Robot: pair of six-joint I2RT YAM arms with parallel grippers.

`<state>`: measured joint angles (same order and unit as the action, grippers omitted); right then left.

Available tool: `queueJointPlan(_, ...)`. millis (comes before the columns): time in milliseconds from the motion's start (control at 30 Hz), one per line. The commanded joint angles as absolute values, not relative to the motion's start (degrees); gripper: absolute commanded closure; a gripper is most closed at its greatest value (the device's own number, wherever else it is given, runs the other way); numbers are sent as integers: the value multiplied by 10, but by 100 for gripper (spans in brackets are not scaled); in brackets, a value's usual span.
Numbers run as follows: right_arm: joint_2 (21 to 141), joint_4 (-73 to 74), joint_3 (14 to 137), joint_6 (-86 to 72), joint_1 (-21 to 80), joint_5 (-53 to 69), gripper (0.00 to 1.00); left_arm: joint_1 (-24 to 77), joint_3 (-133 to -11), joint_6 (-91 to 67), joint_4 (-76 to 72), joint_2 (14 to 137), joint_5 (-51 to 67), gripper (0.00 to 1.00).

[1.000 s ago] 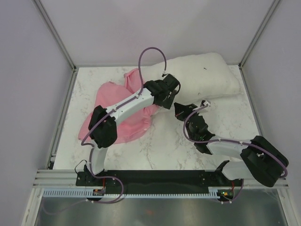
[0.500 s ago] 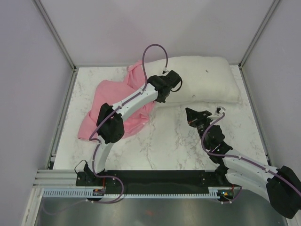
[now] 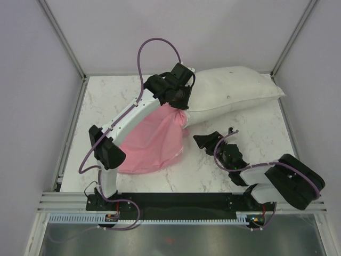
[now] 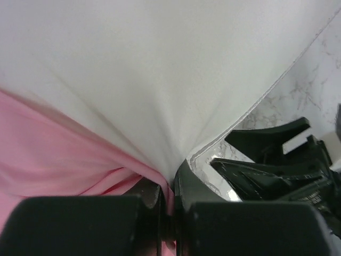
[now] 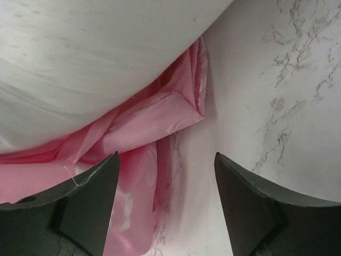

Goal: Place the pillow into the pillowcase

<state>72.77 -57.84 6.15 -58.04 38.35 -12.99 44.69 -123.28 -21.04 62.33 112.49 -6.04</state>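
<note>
The white pillow lies across the back right of the table, its left end pulled up. The pink pillowcase hangs from that end and spreads toward the front. My left gripper is at their junction. In the left wrist view it is shut on pink pillowcase fabric, and the pillow's white cloth draws to a point at the same pinch. My right gripper stands open just right of the pillowcase. In its wrist view it holds nothing, with the pillowcase's edge and the pillow beyond.
The marble table is boxed in by pale walls and a metal frame post at each back corner. The black base rail runs along the near edge. The right arm's fingers show at the right of the left wrist view.
The left gripper closed on the fabric and rose toward the back, lifting the pillow's end and the pillowcase. The right gripper opened and moved down toward the table.
</note>
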Motion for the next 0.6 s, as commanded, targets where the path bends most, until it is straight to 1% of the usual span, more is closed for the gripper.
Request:
queueJointPlan(0, 813, -707, 90, -648, 381, -90, 19, 439, -1268, -237, 589, 1075, -3, 98)
queueJointPlan(33, 836, -721, 94, -672, 381, -83, 15, 437, -1268, -240, 589, 1073, 13, 98)
queueJointPlan(67, 860, -764, 96, -712, 381, -79, 8, 435, -1267, -243, 587, 1072, 22, 98)
queueJointPlan(100, 912, -796, 99, -732, 382, -75, 4, 434, -1267, -243, 586, 1071, 25, 98)
queueJointPlan(133, 939, -861, 103, -749, 382, -67, 2, 434, -1264, -245, 584, 1071, 29, 98)
queueJointPlan(167, 967, -891, 107, -779, 382, -62, 2, 435, -1263, -249, 584, 1071, 34, 98)
queueJointPlan(200, 1018, -920, 123, -790, 383, -57, 2, 433, -1262, -250, 583, 1071, 37, 98)
queueJointPlan(300, 1097, -968, 165, -833, 386, -43, 2, 433, -1260, -252, 579, 1071, 40, 98)
queueJointPlan(400, 1130, -978, 191, -836, 399, -70, 2, 434, -1259, -252, 578, 1071, 43, 98)
queueJointPlan(500, 1131, -955, 217, -829, 402, -81, 2, 433, -1249, -251, 577, 1067, 40, 98)
queueJointPlan(533, 1130, -934, 227, -828, 402, -82, 7, 433, -1244, -251, 577, 1065, 41, 98)
queueJointPlan(567, 1130, -924, 235, -826, 401, -83, 13, 433, -1241, -250, 576, 1063, 40, 98)
